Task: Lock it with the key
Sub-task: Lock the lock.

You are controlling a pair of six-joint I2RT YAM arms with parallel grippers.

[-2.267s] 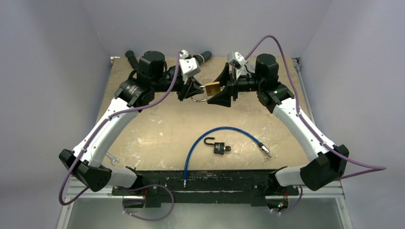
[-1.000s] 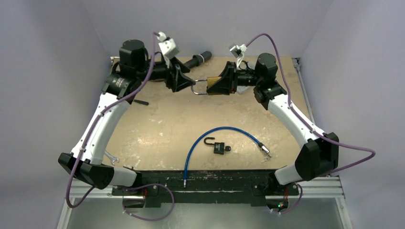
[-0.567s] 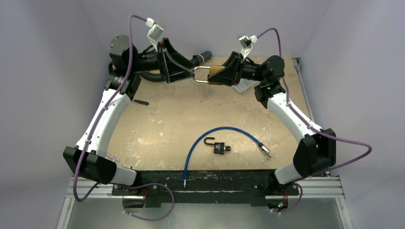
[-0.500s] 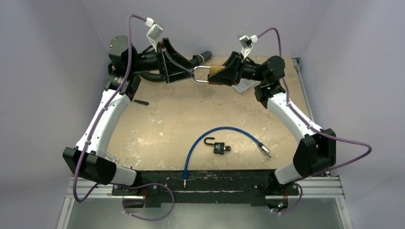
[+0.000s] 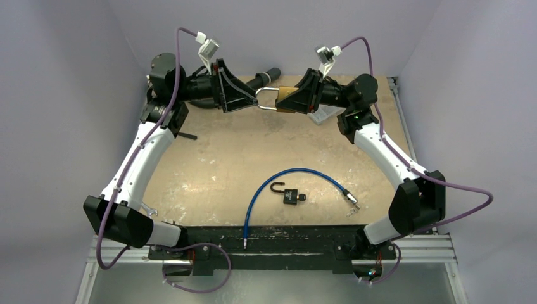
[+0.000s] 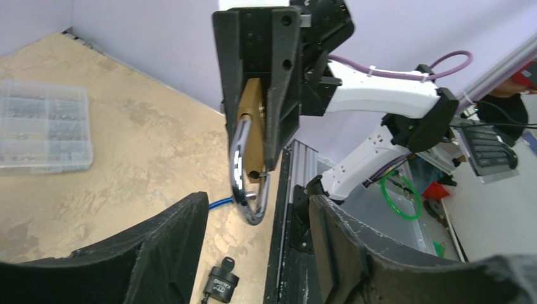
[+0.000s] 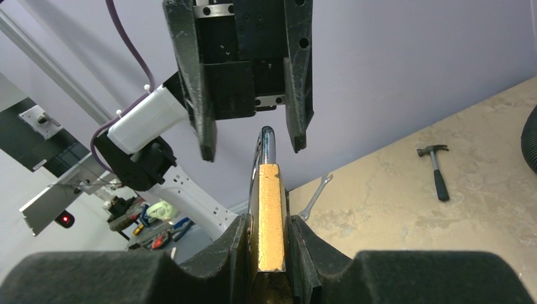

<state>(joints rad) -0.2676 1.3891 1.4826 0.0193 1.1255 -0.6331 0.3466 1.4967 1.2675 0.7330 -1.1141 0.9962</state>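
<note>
The right gripper (image 5: 292, 100) holds the brass padlock (image 5: 285, 96) by its body, clamped between both fingers, raised above the far part of the table (image 5: 209, 158). Its shackle (image 5: 266, 99) points to the left gripper (image 5: 248, 100), which stands wide, one finger on each side of the loop, apparently without touching it.

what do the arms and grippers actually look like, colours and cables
The left arm and right arm have white links with black joint housings. A purple cable loops along each to a white camera mount at the wrist. The left gripper and right gripper are matte black with broad wedge-shaped fingers. A green light glows on the right arm.
</note>
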